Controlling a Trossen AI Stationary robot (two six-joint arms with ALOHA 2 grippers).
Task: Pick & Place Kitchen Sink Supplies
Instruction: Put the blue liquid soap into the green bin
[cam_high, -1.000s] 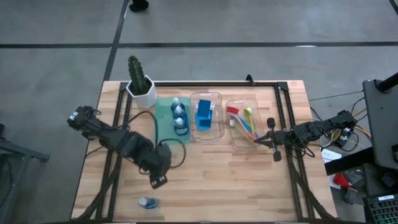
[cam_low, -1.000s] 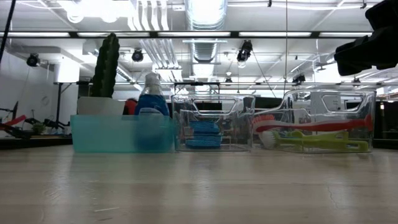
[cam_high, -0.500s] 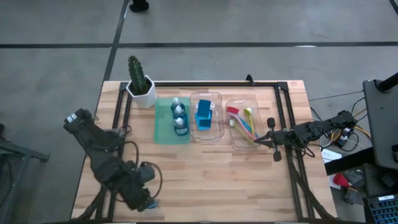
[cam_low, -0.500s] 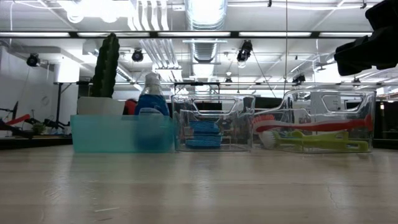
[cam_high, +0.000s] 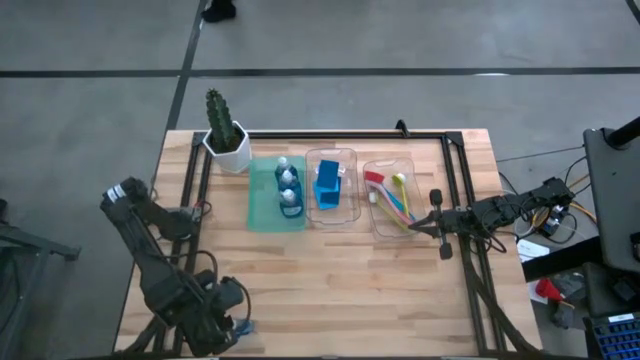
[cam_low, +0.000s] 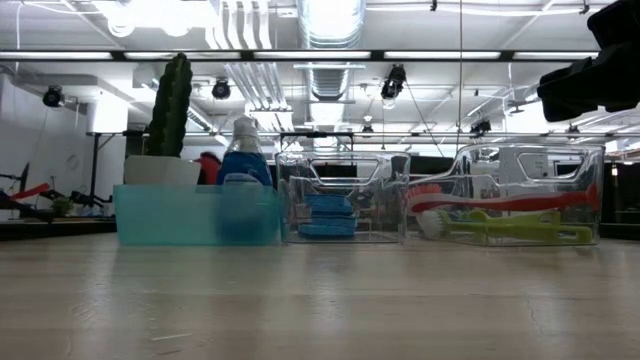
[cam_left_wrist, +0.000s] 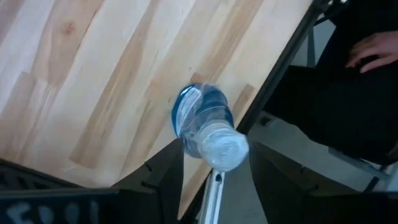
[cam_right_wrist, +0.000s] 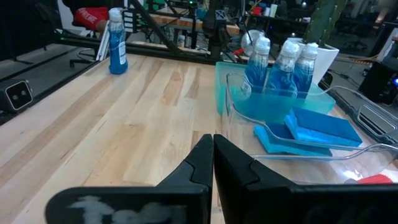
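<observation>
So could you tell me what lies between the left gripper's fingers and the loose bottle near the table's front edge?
Nothing: in the left wrist view the left gripper is open, and the bottle lies partly between its fingers.

Bright, even light falls from long ceiling strip lights (cam_low: 300, 55), which flare to white glare in the low view. The table (cam_high: 350, 280) in the high view is evenly lit with only faint, soft shadows. In the low view the near tabletop is blurred and the teal tray (cam_low: 195, 215) looks soft. The left wrist view is smeared: the little bottle (cam_left_wrist: 205, 124) is fuzzy. The right wrist view is sharper, its near fingers (cam_right_wrist: 205, 165) out of focus
</observation>
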